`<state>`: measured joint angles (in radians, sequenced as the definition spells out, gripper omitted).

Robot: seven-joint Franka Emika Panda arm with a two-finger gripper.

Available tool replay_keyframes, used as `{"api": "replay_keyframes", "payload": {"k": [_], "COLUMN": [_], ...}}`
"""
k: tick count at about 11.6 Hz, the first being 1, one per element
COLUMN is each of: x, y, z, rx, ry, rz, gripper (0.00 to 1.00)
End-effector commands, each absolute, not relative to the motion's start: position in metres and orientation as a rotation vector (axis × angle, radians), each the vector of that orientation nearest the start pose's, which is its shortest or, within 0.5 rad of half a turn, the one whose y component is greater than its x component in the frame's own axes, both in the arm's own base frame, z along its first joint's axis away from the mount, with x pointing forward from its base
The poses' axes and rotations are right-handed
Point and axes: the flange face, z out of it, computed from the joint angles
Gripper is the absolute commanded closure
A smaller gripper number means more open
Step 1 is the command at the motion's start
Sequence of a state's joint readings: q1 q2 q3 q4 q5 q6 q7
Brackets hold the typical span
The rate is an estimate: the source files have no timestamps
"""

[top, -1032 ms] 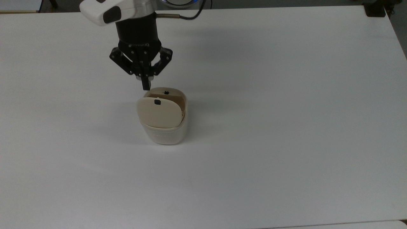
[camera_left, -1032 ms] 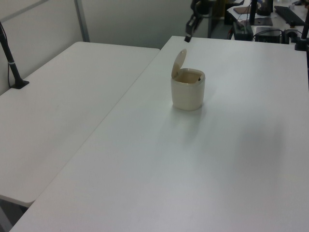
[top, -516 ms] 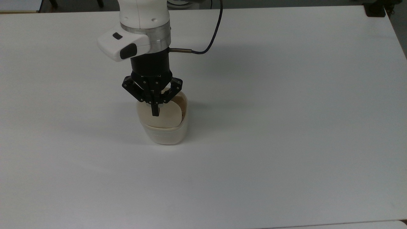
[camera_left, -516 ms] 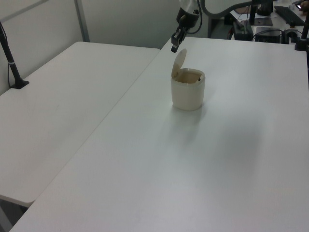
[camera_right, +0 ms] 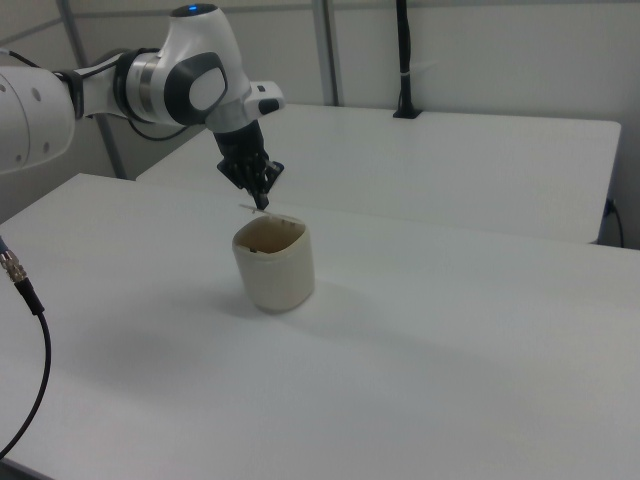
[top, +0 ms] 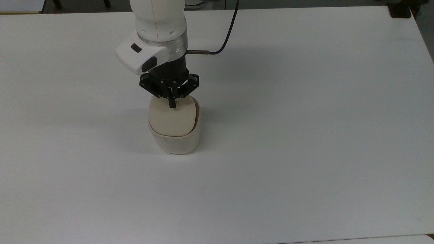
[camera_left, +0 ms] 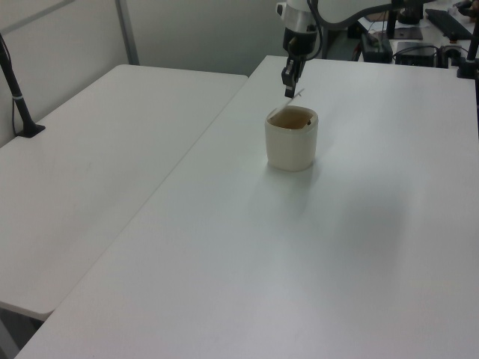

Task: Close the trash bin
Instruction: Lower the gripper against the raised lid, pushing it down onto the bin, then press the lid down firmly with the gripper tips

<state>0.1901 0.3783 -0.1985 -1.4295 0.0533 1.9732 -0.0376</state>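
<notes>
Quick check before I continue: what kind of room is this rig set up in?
Likely a robotics lab or office workspace: plain white tables, a black pole clamped to the neighbouring table, and cluttered desks behind. The gripper works over the small cream-white plastic trash bin.

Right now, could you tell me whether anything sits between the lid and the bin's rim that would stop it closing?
Nothing visible does. The gripper rests on the lid, which is tilted partly down over the trash bin.

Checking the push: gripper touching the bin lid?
Touching. In the left view the shut gripper tip meets the lid, tilted above the trash bin.
</notes>
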Motion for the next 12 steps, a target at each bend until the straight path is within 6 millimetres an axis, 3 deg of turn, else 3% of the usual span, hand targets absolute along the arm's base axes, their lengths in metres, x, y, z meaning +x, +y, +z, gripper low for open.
{"api": "replay_keyframes", "payload": {"k": [1,5,12], "x": [0.673,0.672,0.678], "y": [0.018,0.025,0.028], "z": [0.466,0.442,0.417], "rx": [-3.179,-3.191,-3.208], "ry": [-0.109,-0.133,-0.142], "rz": [-0.132,-0.074,-0.052], "gripper": [1.0,1.0,1.0]}}
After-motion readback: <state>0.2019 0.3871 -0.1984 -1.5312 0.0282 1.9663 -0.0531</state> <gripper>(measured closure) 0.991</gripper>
